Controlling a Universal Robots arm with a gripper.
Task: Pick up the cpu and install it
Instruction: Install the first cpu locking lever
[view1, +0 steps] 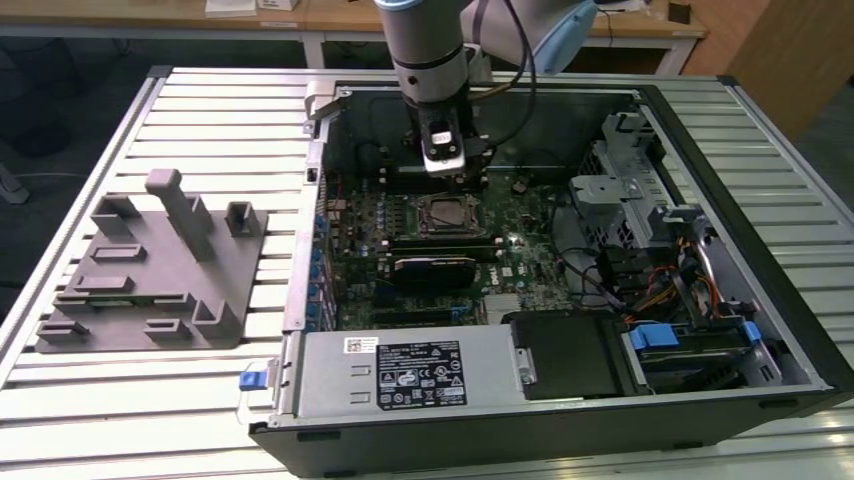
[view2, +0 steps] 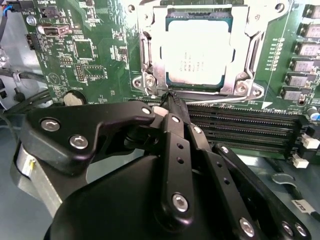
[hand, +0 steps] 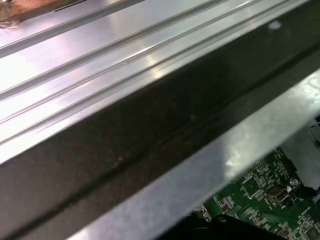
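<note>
Exterior view first: arm reaches down into the open computer case (view1: 747, 300), its gripper (view1: 447, 172) hanging just above the motherboard (view1: 527, 225), close to the socket (view1: 446, 213). A grey plastic block (view1: 147, 270) lies on the slatted table (view1: 200, 100) at the exterior view's left. In the second wrist view, the cpu (view2: 200, 52) sits seated in its metal socket frame (view2: 150, 55), while the black fingers (view2: 172, 107) are pressed together, empty, beside memory slots (view2: 240, 130). In the first wrist view, the case wall (hand: 150, 130) crosses the table's slats.

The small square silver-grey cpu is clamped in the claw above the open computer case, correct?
No. In the second wrist view the small square silver-grey cpu sits in the metal-framed socket on the green motherboard, apart from the black claw, which hangs above the open computer case.
</note>
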